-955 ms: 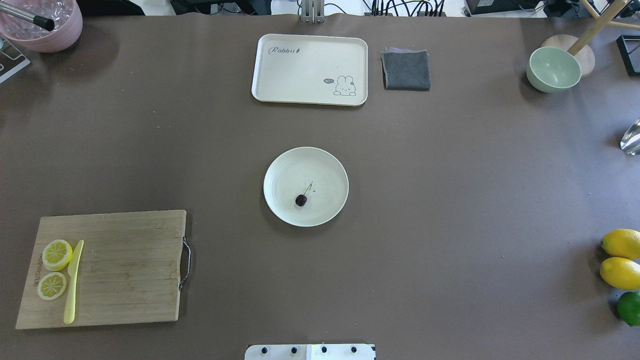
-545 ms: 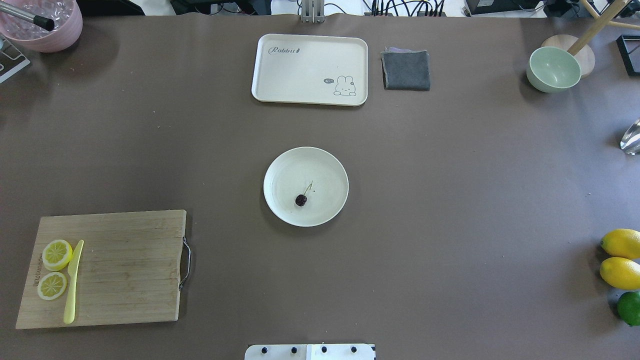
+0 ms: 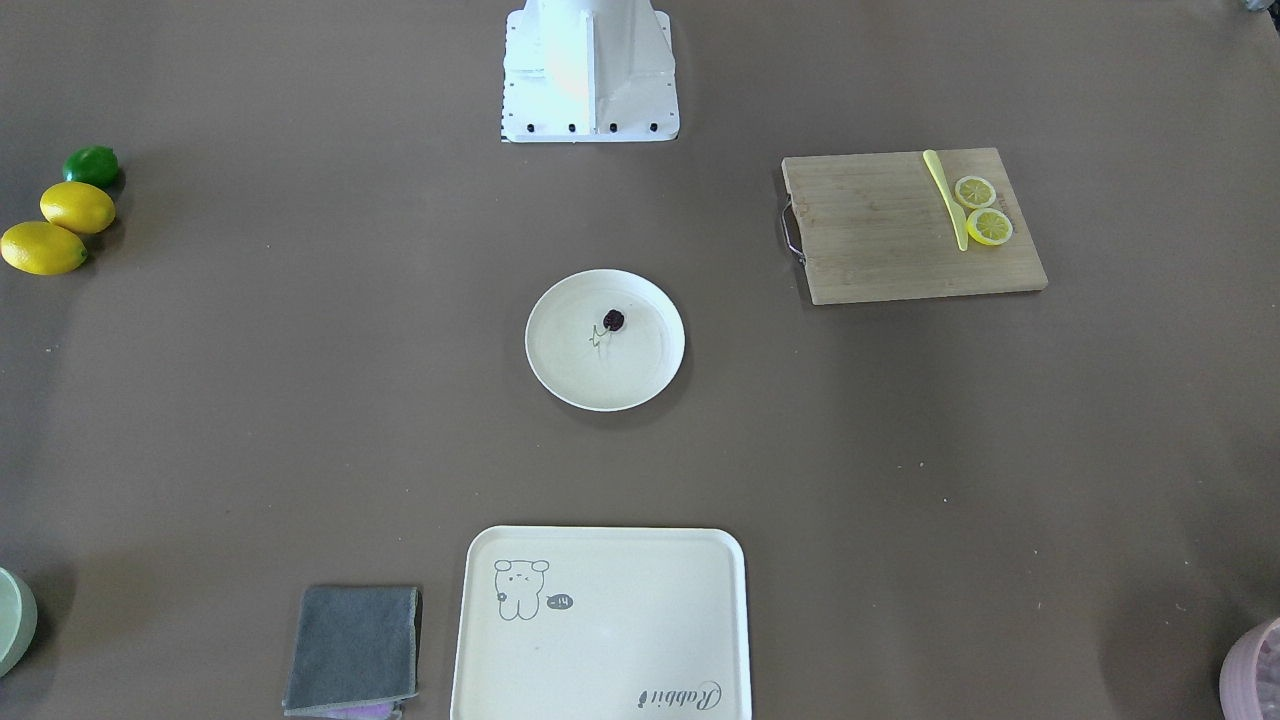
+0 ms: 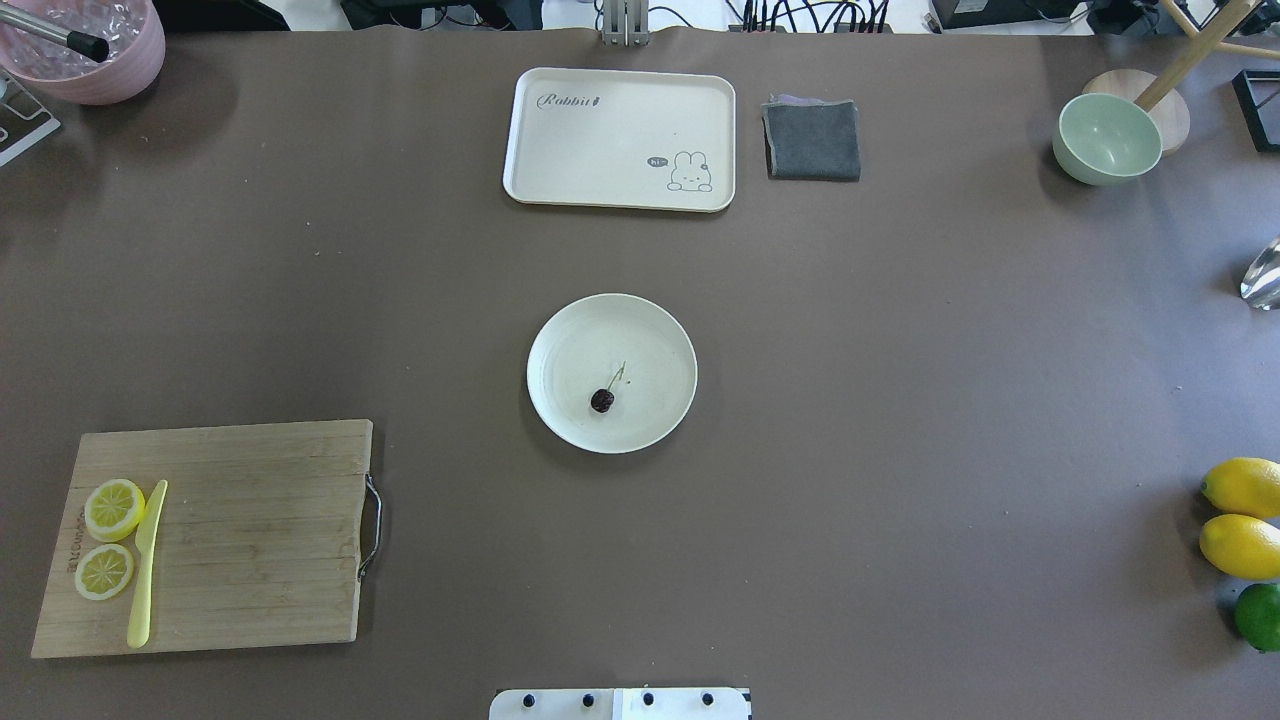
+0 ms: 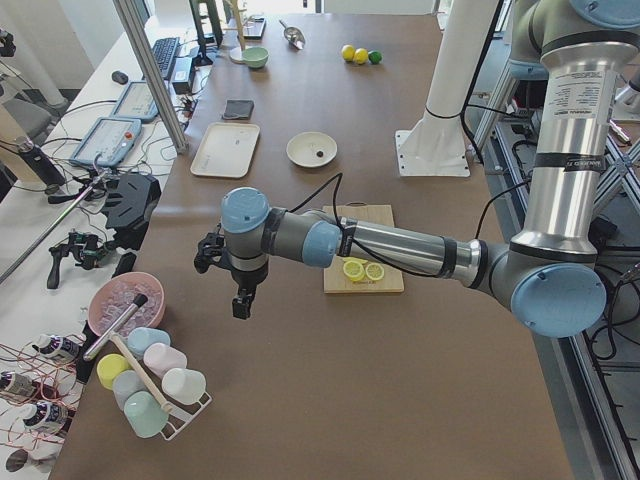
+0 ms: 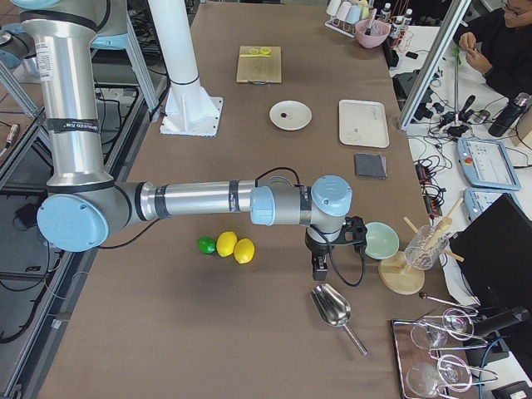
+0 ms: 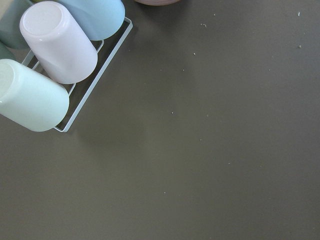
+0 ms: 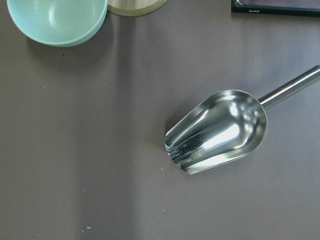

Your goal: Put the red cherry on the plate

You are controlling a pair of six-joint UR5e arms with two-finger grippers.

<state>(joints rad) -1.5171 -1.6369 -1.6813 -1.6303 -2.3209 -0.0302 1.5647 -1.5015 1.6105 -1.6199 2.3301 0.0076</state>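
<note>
Two grippers hung well apart: the left gripper (image 5: 241, 305) near the cup rack (image 5: 150, 395) — open or closed, I could not tell; the red cherry (image 4: 602, 400) lay on the plate (image 4: 560, 340) mid-table; the right gripper (image 6: 319, 271) by the metal scoop (image 6: 332, 307) — likewise unreadable

i think i am working in a robot lab. big robot arms (image 5: 400, 243) reach over a long brown table (image 4: 900, 400) from a white post (image 5: 455, 90). beside it i see control screens (image 5: 105, 140), lots of wires (image 4: 810, 14) and metal poles (image 5: 150, 70) (a person (image 6: 503, 46) is there too).
</note>
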